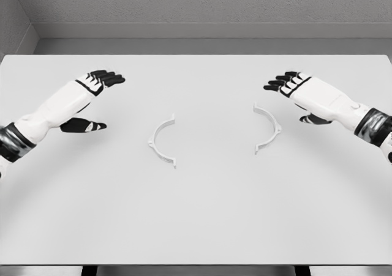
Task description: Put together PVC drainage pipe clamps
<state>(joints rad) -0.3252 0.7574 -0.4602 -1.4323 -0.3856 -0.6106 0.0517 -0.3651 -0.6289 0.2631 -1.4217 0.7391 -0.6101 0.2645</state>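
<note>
Two white half-ring clamp pieces lie flat on the white table. The left clamp half curves with its open side to the right. The right clamp half curves with its open side to the left. A gap separates the two halves. My left hand hovers to the left of the left half, fingers spread, holding nothing. My right hand hovers just right of and behind the right half, fingers also spread and empty. Neither hand touches a clamp piece.
A grey wall rises behind the table's far edge. The table's front edge runs along the bottom of the view.
</note>
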